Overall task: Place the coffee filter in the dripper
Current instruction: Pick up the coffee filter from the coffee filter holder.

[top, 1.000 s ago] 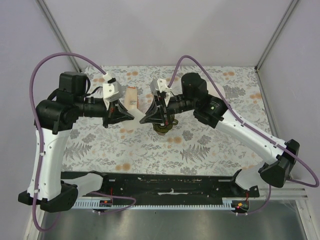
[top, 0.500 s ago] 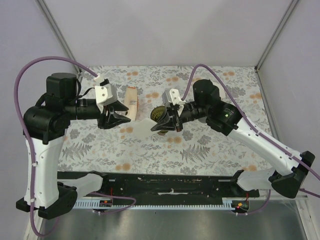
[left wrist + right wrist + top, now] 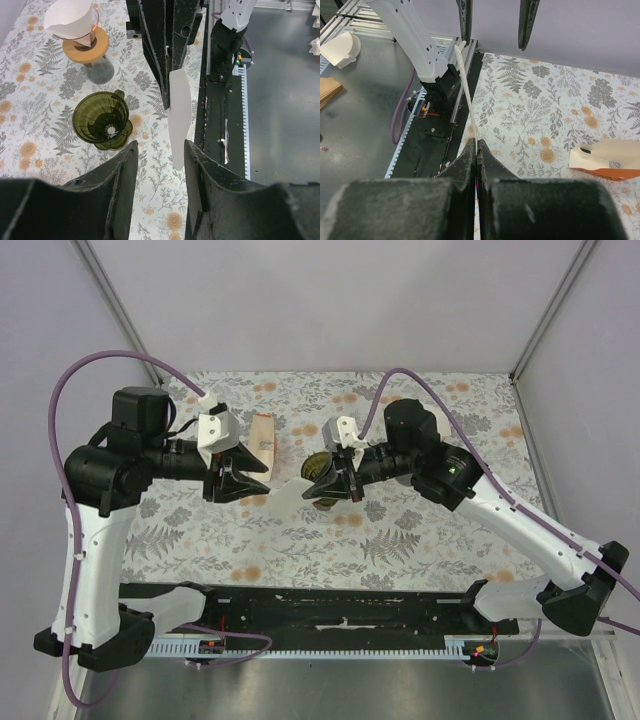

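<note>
Between the right gripper's (image 3: 476, 146) pressed-together jaws, a white coffee filter (image 3: 179, 115) is pinched; the left gripper's (image 3: 160, 147) spread jaws are held just beside its free end.

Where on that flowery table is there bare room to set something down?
The near strip of cloth between the two arms is bare; so is the far right corner. The middle is crowded: left pincer, right pincer, paper filter, green dripper and beige packet.
</note>
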`<control>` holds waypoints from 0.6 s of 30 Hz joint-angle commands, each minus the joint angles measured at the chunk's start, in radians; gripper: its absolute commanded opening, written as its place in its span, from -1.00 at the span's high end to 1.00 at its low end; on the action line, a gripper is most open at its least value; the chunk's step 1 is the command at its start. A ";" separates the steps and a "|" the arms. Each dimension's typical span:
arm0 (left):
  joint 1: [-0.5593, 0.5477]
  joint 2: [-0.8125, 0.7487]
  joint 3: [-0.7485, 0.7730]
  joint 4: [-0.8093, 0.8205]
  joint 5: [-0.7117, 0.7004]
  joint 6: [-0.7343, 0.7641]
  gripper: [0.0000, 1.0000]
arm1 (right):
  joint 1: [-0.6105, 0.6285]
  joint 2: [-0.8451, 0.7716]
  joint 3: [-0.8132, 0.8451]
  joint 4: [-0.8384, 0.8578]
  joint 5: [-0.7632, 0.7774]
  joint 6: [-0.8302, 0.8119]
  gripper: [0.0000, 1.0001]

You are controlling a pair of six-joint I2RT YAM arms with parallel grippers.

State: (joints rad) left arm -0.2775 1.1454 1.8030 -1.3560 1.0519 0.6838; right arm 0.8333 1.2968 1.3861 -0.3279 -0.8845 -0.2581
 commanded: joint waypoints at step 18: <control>-0.005 -0.007 -0.007 -0.137 0.023 0.057 0.03 | -0.053 0.035 0.067 -0.039 0.061 0.043 1.00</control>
State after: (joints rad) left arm -0.2790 1.1507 1.7920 -1.3560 1.0748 0.7033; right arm 0.7967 1.3243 1.4002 -0.3618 -0.8440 -0.2398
